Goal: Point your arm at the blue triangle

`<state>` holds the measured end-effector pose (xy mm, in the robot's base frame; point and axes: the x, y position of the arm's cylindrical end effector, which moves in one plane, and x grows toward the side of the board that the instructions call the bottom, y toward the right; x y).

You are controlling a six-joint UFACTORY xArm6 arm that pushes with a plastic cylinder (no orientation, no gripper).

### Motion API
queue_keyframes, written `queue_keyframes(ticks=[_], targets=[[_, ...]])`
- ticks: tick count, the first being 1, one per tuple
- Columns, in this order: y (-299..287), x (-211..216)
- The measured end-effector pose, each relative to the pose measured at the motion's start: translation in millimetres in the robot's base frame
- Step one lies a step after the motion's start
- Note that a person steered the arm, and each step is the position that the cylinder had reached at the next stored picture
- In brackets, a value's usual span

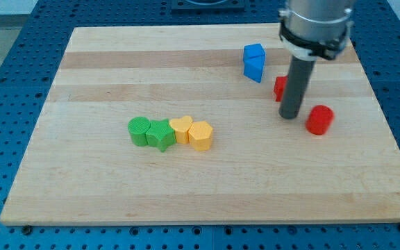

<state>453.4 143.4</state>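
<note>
Two blue blocks touch each other at the view's upper right: a blue cube (254, 53) and, just below it, the blue triangle (253, 69). My tip (289, 115) rests on the board to the lower right of the blue triangle, about a block and a half away. A red block (280, 87), shape unclear, is partly hidden behind the rod. A red cylinder (319, 119) stands just right of my tip.
A row of touching blocks lies left of centre: a green cylinder (139, 130), a green star (161, 135), a yellow heart (181, 129) and a yellow hexagon (201, 135). The wooden board (117, 76) sits on a blue perforated table.
</note>
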Motion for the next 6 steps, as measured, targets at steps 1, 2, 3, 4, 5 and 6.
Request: queue_keyframes(ticks=[1, 2, 3, 4, 5, 6], targets=[[30, 32], [57, 70], [56, 68], [11, 51], [-58, 14], [-93, -36]])
